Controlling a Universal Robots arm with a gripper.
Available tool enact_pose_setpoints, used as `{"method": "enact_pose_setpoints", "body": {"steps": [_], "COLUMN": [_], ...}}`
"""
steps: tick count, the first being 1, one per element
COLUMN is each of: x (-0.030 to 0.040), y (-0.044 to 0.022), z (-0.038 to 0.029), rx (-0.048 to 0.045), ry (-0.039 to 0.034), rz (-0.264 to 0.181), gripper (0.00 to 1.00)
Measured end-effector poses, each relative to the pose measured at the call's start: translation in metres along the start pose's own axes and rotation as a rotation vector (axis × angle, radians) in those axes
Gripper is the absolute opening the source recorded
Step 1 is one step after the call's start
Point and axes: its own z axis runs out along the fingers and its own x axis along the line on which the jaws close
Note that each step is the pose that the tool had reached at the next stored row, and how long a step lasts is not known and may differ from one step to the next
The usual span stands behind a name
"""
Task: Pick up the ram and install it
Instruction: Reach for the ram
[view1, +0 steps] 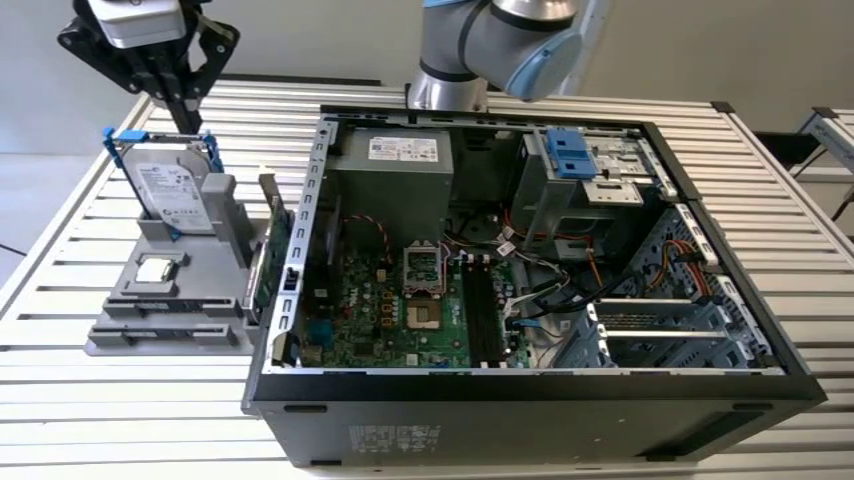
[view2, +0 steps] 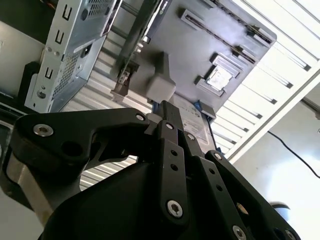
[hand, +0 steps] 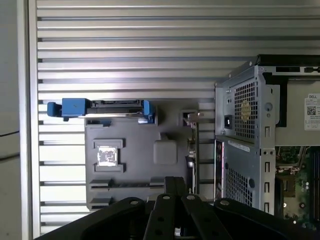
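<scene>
My end effector (view1: 191, 122) hangs over the counter (view1: 120, 420) at about 10 o'clock in the exterior view, its fingers pressed together on nothing, the tip just above the blue-framed hard drive (view1: 174, 190). The ram (view1: 279, 265) is well apart from it, toward 6 o'clock. It sits in the holders at the front end of the grey fixture (view1: 160, 325), at the open computer case's 9 o'clock side. The processor chip (view1: 158, 268) lies flat on the fixture, at 6 o'clock from the drive.
</scene>
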Motion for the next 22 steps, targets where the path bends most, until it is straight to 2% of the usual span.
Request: {"method": "enact_pose_setpoints", "body": {"steps": [22], "x": [0.0374], "y": [-0.0009], "z": [-0.0007], "rx": [0.0000], "ry": [0.0002], "rz": [-0.003], "gripper": [0.00]}}
